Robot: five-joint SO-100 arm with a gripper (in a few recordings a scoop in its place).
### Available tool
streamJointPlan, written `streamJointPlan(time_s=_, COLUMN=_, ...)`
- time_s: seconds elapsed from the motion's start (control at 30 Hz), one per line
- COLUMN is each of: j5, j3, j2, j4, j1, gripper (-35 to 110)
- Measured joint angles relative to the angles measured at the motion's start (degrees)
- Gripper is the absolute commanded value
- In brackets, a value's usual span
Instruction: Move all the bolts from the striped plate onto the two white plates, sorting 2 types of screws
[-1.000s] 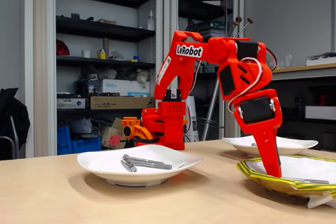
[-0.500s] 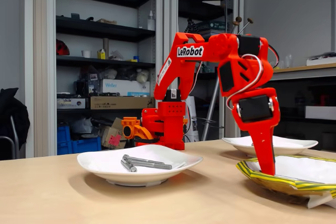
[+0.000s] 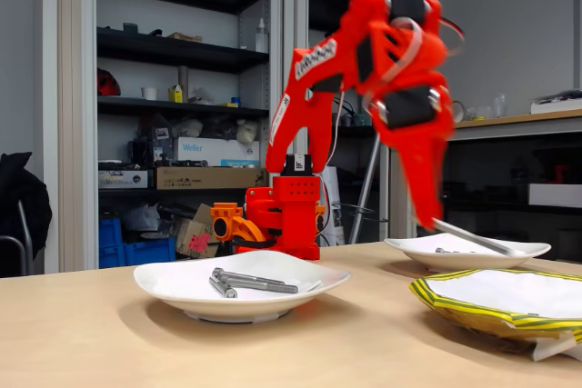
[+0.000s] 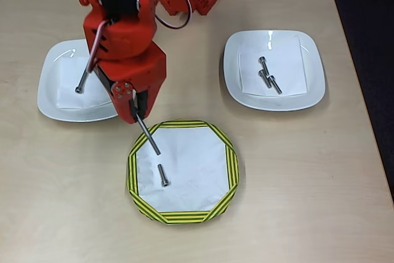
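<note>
The arm is in the carrying step. The jaws (image 4: 136,117) are clamped on one end of a long bolt (image 4: 149,138), which slants out of them toward 5 o'clock over the 10 o'clock rim of the striped plate (image 4: 229,163) in the overhead view. In the fixed view the same long bolt (image 3: 471,236) hangs clear in the air, above the striped plate (image 3: 464,313) and in front of the far white plate (image 3: 414,249).

One short bolt (image 4: 164,175) lies on the striped plate, left of centre, so the task is not finished.

My reading is that the next move calls for swinging the load toward 10 o'clock to the white plate (image 4: 49,104) that already holds a long bolt (image 4: 84,78), lowering over its centre, then releasing. The white plate at 2 o'clock (image 4: 314,84) holds a cluster of short bolts (image 4: 266,76), so it suits the remaining short one.

The overhead view gives the sorting: which kind lies on which plate, and what is left. The fixed view gives height, showing the carried bolt lifted off the paper. It also shows the long bolts (image 3: 250,283) in the near white plate (image 3: 168,290) on the table (image 3: 91,343), but hides the striped plate's contents behind its rim.
</note>
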Motion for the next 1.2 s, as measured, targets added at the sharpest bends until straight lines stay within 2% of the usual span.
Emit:
streamJointPlan(time_s=0.2, j5=0.88, j3=23.64, j2=20.39, j4=-4.04, j1=9.05, gripper=0)
streamJointPlan(time_s=0.37, j5=-1.41, j3=38.76, j2=29.79, j4=-8.44, j1=18.37, gripper=0)
streamJointPlan(time_s=0.47, j5=-2.81, j3=43.95, j2=30.94, j4=-11.25, j1=21.45, gripper=0)
streamJointPlan(time_s=0.57, j5=-3.69, j3=47.46, j2=31.03, j4=-14.24, j1=24.43, gripper=7)
streamJointPlan(time_s=0.73, j5=-4.22, j3=48.96, j2=30.94, j4=-17.67, j1=24.61, gripper=10)
streamJointPlan(time_s=0.93, j5=-1.23, j3=49.13, j2=30.94, j4=-20.65, j1=18.54, gripper=9)
streamJointPlan(time_s=1.2, j5=8.0, j3=41.22, j2=23.03, j4=-31.73, j1=-1.32, gripper=11)
